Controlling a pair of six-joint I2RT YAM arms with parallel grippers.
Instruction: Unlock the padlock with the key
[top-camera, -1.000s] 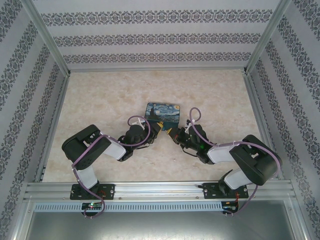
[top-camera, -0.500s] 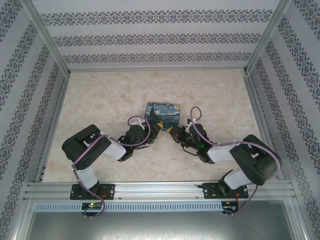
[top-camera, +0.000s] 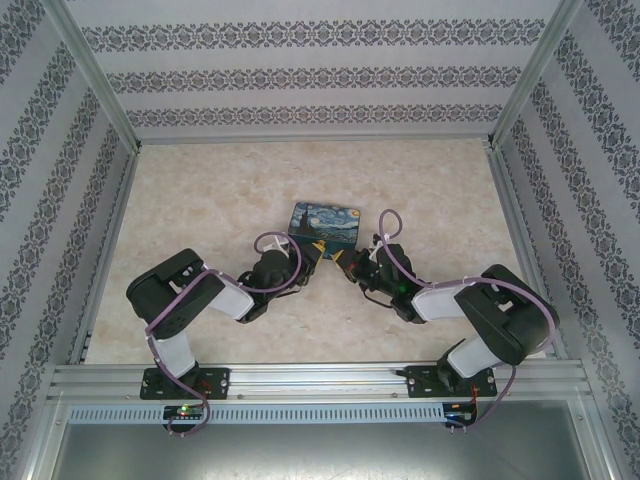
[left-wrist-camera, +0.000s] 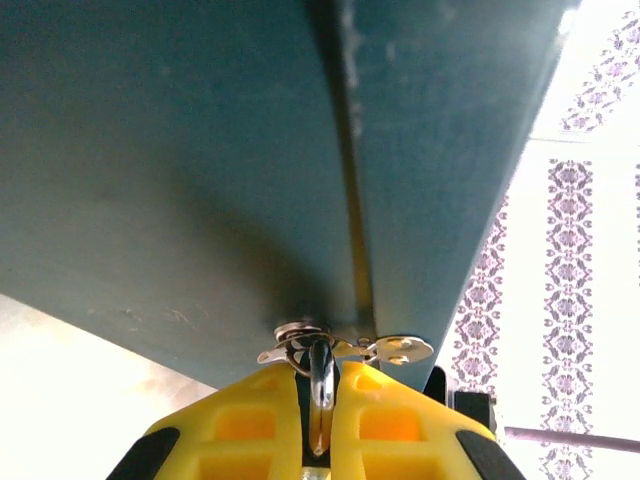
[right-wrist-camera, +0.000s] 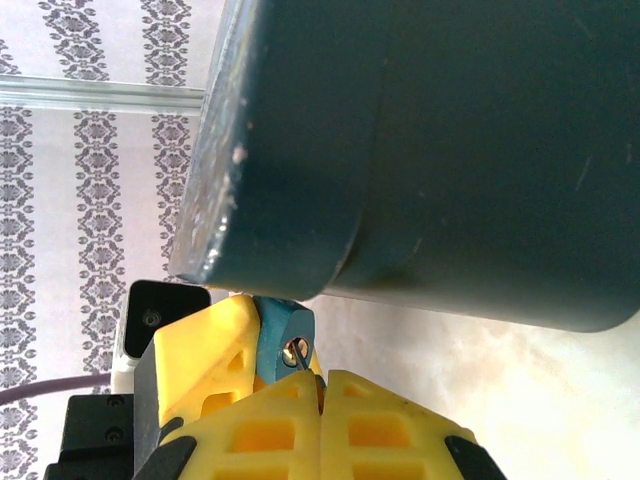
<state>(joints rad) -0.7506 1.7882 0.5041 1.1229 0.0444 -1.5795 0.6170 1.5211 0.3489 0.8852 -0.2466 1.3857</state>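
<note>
At box (top-camera: 325, 225) near edge, key (right-wrist-camera: 307, 368) touching padlock (right-wrist-camera: 280, 325), tabletop (top-camera: 200, 190) beyond

Place: robot test cell, lab-type | Fixtures: left arm (top-camera: 185, 295) and right arm (top-camera: 500, 320) bolted on aluminium rail (top-camera: 320, 378) | Wiring: purple cables (top-camera: 272, 238) along arms | Beyond and beside arms: damask-papered panels (top-camera: 320, 75), aluminium posts (top-camera: 95, 75) | Beneath arms: marble-look tabletop (top-camera: 200, 190)

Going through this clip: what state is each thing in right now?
box: lid closed, hasp fastened.
padlock: on the hasp, gripped by the left gripper.
key: pinched in the right gripper, tip at the keyhole.
left gripper: shut on padlock.
right gripper: shut on key.
</note>
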